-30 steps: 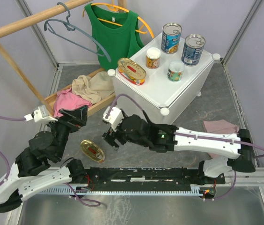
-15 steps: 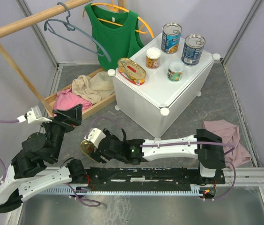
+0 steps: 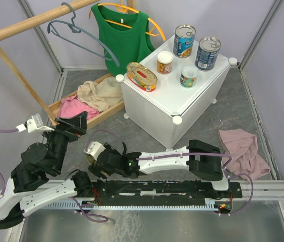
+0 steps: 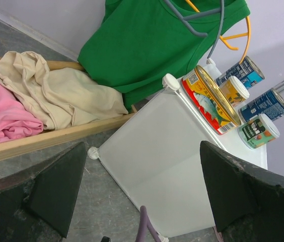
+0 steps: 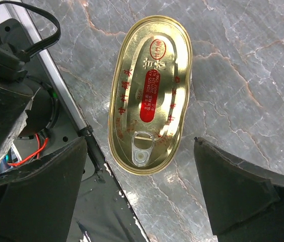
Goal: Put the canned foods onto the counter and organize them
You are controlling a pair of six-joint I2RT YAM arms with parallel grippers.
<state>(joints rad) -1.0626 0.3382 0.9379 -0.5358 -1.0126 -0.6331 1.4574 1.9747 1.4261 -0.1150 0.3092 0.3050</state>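
Swinging left and low over the last second, the right gripper (image 3: 95, 157) now hangs directly above the loose tin (image 5: 149, 93). A second ago the tin lay in plain sight of the overhead camera; now the wrist covers almost all of it. The gripper's fingers (image 5: 41, 191) stand wide apart, one on each side of the tin, touching neither edge.

The tin lies flat and lid up on the grey marbled floor (image 5: 242, 60), just beside the black rail (image 3: 182, 189) at the arms' bases. It is a gold oval with a red patch in the middle of the lid, red characters around it and a ring-pull at one end.

The left gripper (image 3: 74, 124) is raised at the left, its fingers likewise spread with nothing between them, and it faces the counter (image 3: 174, 98).

Five cans sit on the counter's white top, all apart from one another. A second oval tin (image 3: 142, 76), gold-lidded with red sides, lies at the corner nearest the wooden tray (image 3: 109, 111). Beyond it stand the two small cans (image 3: 164, 62), white-lidded, one labelled yellow and one green. At the far edge are the two tall cans (image 3: 184, 41), bare steel with blue labels.

The tray holds beige and pink clothes (image 4: 56, 93). A green top (image 3: 122, 38) hangs behind the counter, and a pink cloth (image 3: 242, 148) lies on the floor at the right
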